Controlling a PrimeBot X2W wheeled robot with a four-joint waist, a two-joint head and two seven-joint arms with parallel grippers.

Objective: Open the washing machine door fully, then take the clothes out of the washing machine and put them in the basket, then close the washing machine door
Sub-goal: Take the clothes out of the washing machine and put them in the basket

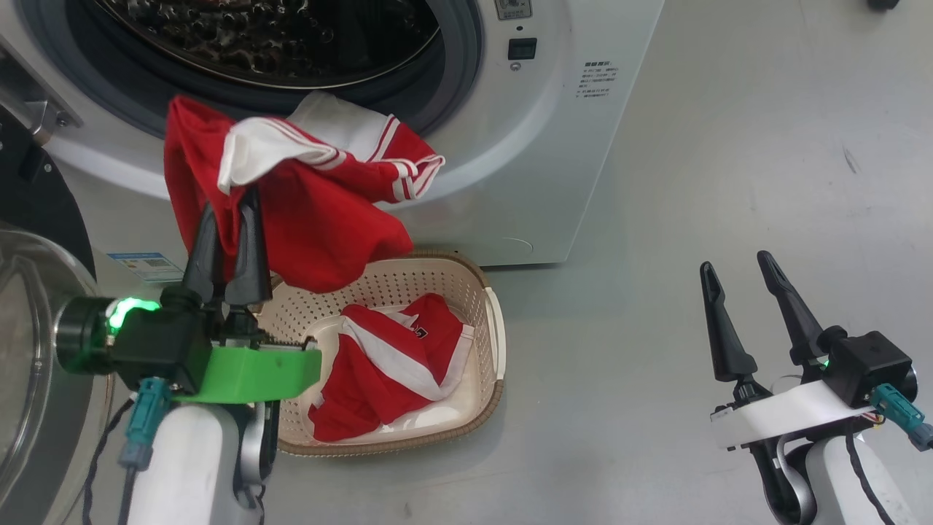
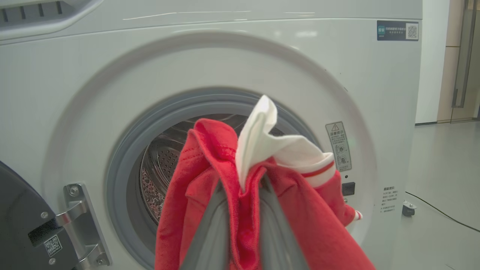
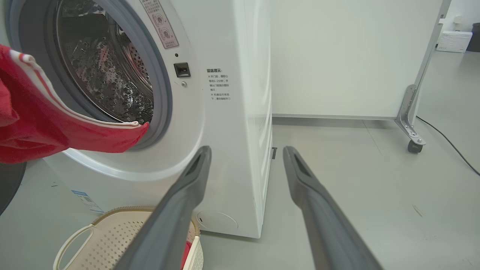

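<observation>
In the left half of the head view, the left gripper (image 1: 229,200) is clamping a red garment (image 1: 328,226) between its nearly closed fingers. The cloth is hanging from the tips at centre left, and its lower folds are drooping over the upper left corner of the basket (image 1: 493,313). Its white-striped top is showing in front of the washer (image 1: 554,146) opening at upper centre, below the drum (image 1: 291,36); whether it is touching the gasket I cannot tell. Another garment (image 1: 393,364), also red and white, is lying crumpled inside the basket at lower centre. The basket is sitting on the floor (image 1: 656,437) just in front of the washer. The door (image 1: 29,328) is standing open at the lower left edge.

At lower right, the right gripper (image 1: 735,261) is hovering over bare floor, well apart from the basket, with its fingers spread wide and gripping nothing.

In the left wrist view, the red garment (image 2: 210,157) is draping over both fingers at bottom centre.
</observation>
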